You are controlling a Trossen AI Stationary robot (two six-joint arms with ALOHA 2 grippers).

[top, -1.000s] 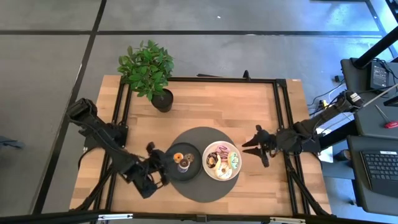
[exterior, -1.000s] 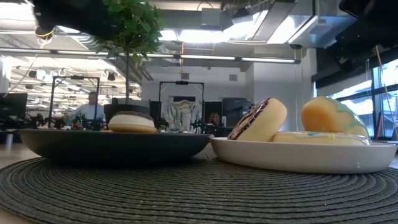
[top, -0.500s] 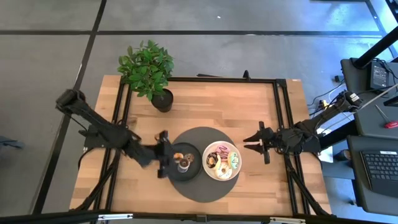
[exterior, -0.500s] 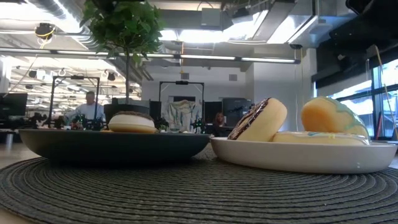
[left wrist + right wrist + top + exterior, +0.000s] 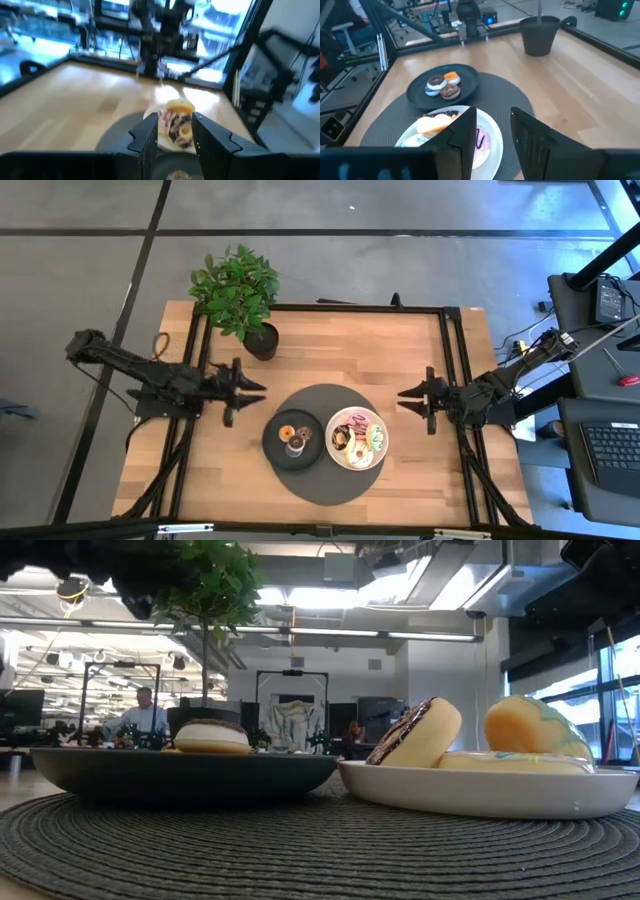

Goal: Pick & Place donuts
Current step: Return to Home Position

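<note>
Seen from above, a wooden table (image 5: 400, 350) is carrying a round dark mat (image 5: 322, 398) at its middle, and a potted plant (image 5: 238, 288) is standing at the far left. On the mat, a dark plate (image 5: 270, 448) is holding the mini donuts (image 5: 294, 438). Just to its right, a white plate (image 5: 330, 442) is holding the larger donuts (image 5: 357, 438). The left gripper (image 5: 255, 387) is hovering over bare wood left of the mat, and the right gripper (image 5: 405, 397) is hovering to the right of it. Both are pointing inward, apart from the plates. At table height, a pale-iced mini donut (image 5: 210, 736) is lying on the dark plate. On the white plate, a chocolate-striped donut (image 5: 415, 733) is leaning on edge beside a yellow-green donut (image 5: 535, 728). A person (image 5: 147, 715) is showing far back in the room. From the left wrist, that gripper's fingers (image 5: 149, 142) are standing apart with nothing between them, and blurred donuts are lying beyond. From the right wrist, its fingers (image 5: 462, 135) are likewise parted and empty. Beyond them an orange mini donut (image 5: 451, 76) and a brown mini donut (image 5: 450, 91) are clustering on the dark plate, and a pink-iced donut (image 5: 481, 142) is resting on the nearer white plate.
</note>
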